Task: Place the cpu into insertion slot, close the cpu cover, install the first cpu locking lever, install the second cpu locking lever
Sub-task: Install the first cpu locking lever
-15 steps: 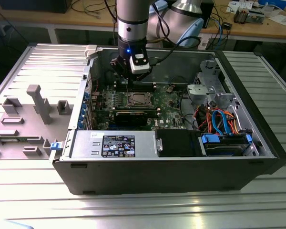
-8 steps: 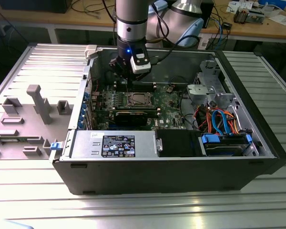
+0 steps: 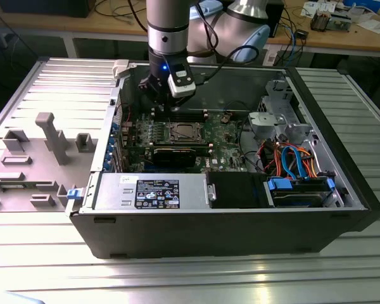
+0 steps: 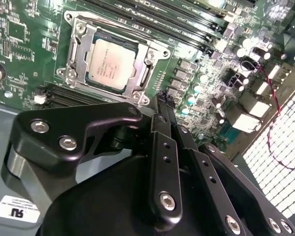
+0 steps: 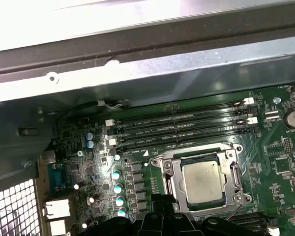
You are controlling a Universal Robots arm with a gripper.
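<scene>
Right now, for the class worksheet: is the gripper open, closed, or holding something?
Gripper: closed, holding nothing; the cpu lies apart from it.

cpu in insertion slot, cpu cover down

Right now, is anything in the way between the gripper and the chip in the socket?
Nothing visible does. The chip sits in its socket, framed by the metal cover, top bare; the gripper hangs beside it above the board.

Arm cropped at twelve o'clock in the exterior view, cpu too small for detail, green board partly behind gripper.
</scene>
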